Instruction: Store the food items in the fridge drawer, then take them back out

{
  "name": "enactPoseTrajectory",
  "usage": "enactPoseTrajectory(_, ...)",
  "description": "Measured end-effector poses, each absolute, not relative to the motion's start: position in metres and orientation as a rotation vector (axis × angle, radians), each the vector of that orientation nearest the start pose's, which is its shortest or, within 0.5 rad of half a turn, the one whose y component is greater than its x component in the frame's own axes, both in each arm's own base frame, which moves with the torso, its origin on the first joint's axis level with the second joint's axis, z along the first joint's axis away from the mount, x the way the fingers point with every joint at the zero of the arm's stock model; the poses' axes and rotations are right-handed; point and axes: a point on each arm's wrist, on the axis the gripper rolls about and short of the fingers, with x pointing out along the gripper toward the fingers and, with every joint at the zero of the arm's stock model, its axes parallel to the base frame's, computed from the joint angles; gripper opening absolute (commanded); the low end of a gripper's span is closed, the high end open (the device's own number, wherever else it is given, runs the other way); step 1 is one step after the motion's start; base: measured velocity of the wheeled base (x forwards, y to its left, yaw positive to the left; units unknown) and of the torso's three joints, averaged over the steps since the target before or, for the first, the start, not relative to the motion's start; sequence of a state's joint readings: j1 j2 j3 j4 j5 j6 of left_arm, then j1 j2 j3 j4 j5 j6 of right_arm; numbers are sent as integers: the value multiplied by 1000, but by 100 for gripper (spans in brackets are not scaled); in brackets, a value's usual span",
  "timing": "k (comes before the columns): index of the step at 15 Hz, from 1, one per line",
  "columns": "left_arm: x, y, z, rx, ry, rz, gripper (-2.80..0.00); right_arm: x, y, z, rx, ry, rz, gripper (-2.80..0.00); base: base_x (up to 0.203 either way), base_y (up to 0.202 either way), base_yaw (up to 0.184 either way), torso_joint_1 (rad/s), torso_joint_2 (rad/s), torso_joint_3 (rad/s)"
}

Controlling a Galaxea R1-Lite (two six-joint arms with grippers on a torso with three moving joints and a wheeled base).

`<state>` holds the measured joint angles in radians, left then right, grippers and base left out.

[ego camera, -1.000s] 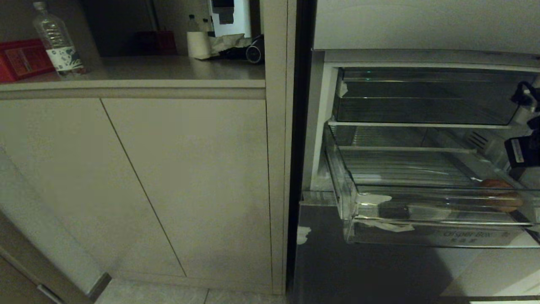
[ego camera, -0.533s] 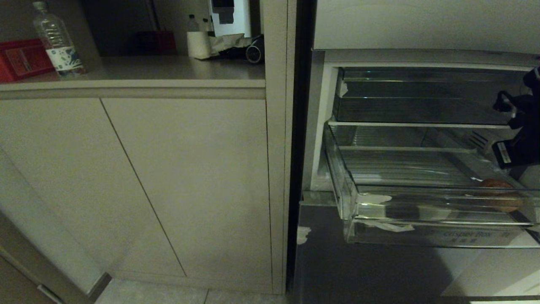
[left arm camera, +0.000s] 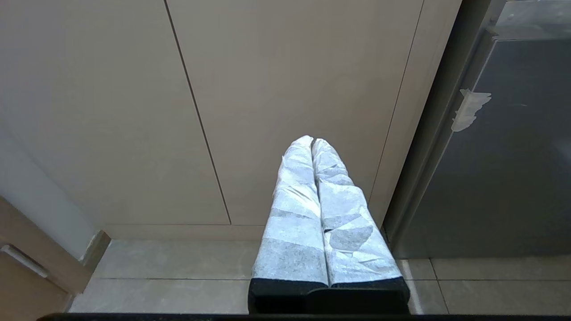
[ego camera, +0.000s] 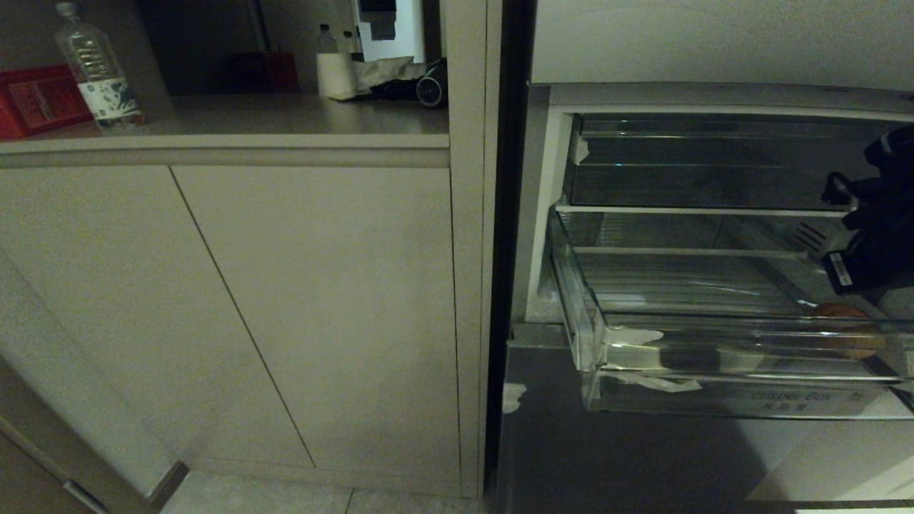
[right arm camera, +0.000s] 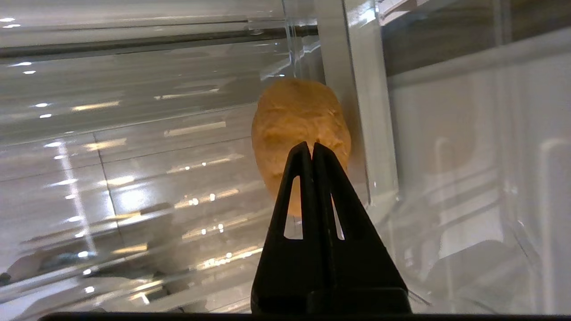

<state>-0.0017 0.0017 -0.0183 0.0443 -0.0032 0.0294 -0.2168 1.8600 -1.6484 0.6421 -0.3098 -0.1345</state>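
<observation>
Left gripper [left arm camera: 313, 141]: wrapped fingers pressed together, empty, facing the cabinet door [left arm camera: 285, 89]. Drawer [ego camera: 714, 400]: clear, ribbed, taped corner, pulled out; label partly readable, "Crisper Box". Orange-brown fruit [right arm camera: 299, 129] sits inside against its wall. Right gripper [right arm camera: 312, 146]: fingers closed, empty, above fruit.

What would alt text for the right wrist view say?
The right end effector, its black fingers pressed shut and holding nothing, points at an orange-brown food item lying on the ribbed floor of the clear fridge drawer, close to one of its clear walls.
</observation>
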Motion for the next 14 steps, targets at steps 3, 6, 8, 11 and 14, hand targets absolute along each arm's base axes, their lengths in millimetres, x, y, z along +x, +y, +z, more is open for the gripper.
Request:
enactPoseTrajectory(3, -24, 0, 76, 30, 28, -6, -280, 337, -83, 241, -163, 914, -437, -280, 0, 0, 0, 0, 0, 0)
enactPoseTrajectory(6, -24, 0, 76, 29, 28, -6, -280, 344, -84, 234, -164, 933, -437, 0, 0, 0, 0, 0, 0, 0)
enactPoseTrajectory(8, -24, 0, 76, 29, 28, -6, -280, 347, -85, 231, -166, 943, -435, 0, 0, 0, 0, 0, 0, 0)
enactPoseTrajectory(11, -24, 0, 76, 29, 28, -6, -280, 349, -85, 233, -166, 945, -436, 0, 0, 0, 0, 0, 0, 0)
enactPoseTrajectory(14, -24, 0, 76, 29, 28, -6, -280, 353, -86, 235, -165, 951, -436, 0, 0, 0, 0, 0, 0, 0)
